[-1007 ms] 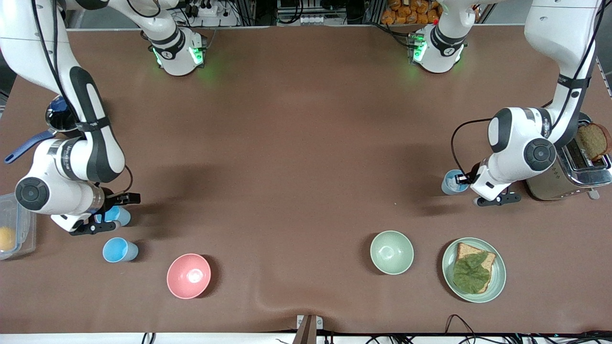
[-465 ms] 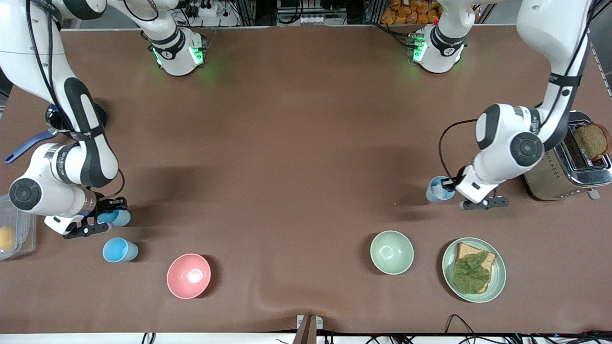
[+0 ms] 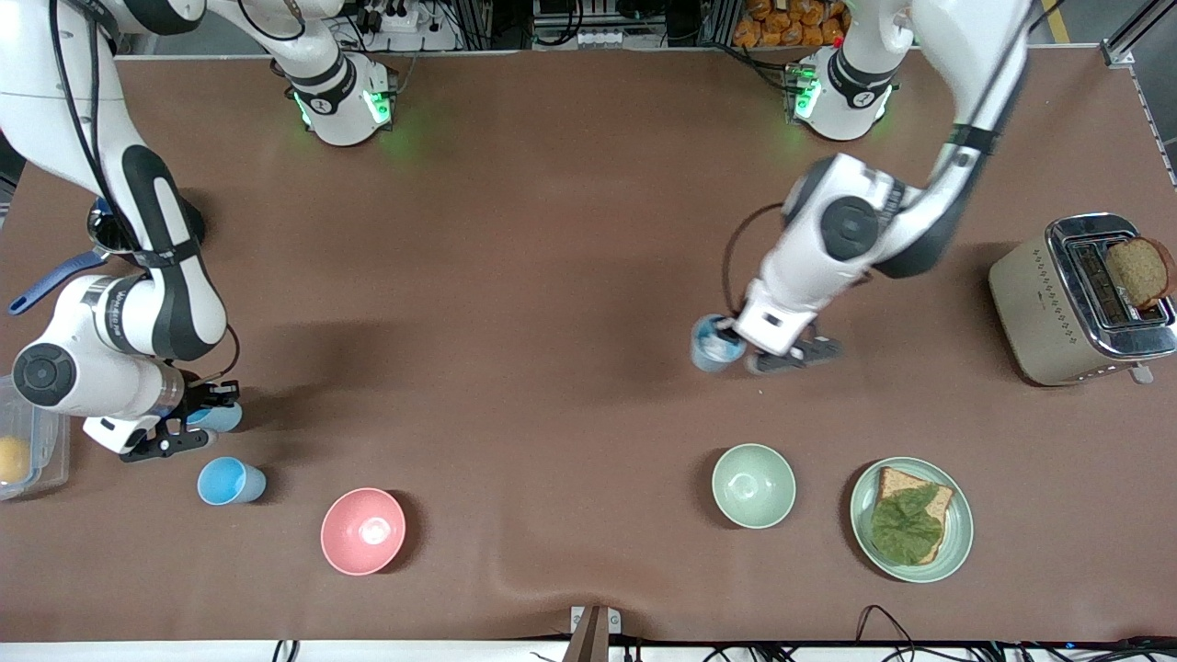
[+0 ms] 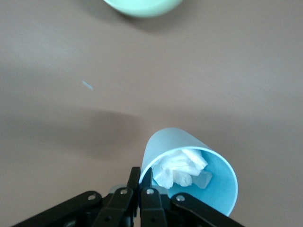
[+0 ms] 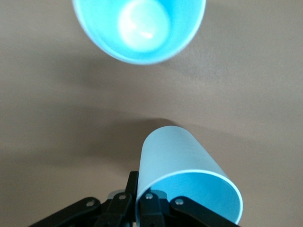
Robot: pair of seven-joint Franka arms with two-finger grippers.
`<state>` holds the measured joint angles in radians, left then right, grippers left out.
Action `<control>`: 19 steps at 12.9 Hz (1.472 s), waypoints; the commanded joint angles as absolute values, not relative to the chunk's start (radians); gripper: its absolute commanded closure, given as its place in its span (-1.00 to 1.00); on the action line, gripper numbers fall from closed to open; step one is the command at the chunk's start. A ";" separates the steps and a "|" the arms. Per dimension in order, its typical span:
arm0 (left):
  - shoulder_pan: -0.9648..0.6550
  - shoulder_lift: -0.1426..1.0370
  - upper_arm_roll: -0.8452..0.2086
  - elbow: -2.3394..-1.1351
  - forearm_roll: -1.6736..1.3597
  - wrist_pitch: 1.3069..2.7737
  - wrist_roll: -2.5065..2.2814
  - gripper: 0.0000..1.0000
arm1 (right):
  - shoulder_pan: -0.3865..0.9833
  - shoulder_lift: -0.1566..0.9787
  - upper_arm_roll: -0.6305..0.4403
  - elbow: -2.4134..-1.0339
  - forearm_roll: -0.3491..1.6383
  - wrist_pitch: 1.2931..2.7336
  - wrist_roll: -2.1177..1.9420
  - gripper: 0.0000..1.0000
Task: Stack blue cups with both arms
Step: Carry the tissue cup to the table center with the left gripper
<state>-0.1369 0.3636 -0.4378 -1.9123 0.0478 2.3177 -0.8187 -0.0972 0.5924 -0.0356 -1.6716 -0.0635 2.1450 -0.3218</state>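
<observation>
Nearest the camera stood the pink bowl (image 3: pixel 363 530), the pale green bowl (image 3: pixel 753 485) and a green plate (image 3: pixel 956 533) bearing a slice of bread under a lettuce leaf (image 3: pixel 906 526). Just beside the pink bowl, toward the right arm's end of the table, one light-blue cup (image 3: pixel 228 481) sat upright and free on the brown table (image 3: pixel 552 276).

Over the table beside that free cup hung the right gripper (image 3: pixel 188 425), its fingers pinched onto the rim of a second blue cup (image 3: pixel 216 418); the right wrist view showed that cup (image 5: pixel 187 177) empty and gripped by its wall, with the free cup's open mouth (image 5: pixel 139 26) close by.

Over the middle of the table, above the stretch near the pale green bowl, the left gripper (image 3: pixel 736 348) carried a third blue cup (image 3: pixel 714 342) — clamped at the rim, and holding what looked like crumpled white paper (image 4: pixel 182 168) inside.

Both arms, I judged, were in the carrying step: each had its cup, none was nested yet. The right arm's next move called for carrying its cup away from the free cup, toward the middle of the table and the left arm's cup. The left arm had a long reach to make toward that end — and the wad inside its cup might keep another from seating, so it would best go on top.

Farthest off, a toaster (image 3: pixel 1057 308) with bread in its slot stood at the left arm's end.
</observation>
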 commanded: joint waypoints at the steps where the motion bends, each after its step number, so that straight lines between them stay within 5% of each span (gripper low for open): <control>1: -0.247 0.432 -0.429 -1.829 0.064 2.299 -0.971 1.00 | -0.068 0.496 -0.031 -1.680 -0.066 2.065 -0.316 1.00; 8: -0.405 0.477 -0.423 -1.790 0.066 2.299 -1.144 1.00 | 0.077 0.448 -0.026 -1.520 -0.060 1.778 -0.108 1.00; 19: -0.405 0.549 -0.394 -1.698 0.123 2.301 -1.158 1.00 | 0.167 0.408 -0.026 -1.509 0.055 1.638 -0.014 1.00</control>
<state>-0.3946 0.5272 -0.3980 -1.7301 0.0908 2.3171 -1.1265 0.1699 0.4236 -0.0191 -1.5090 0.0212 1.6564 -0.0313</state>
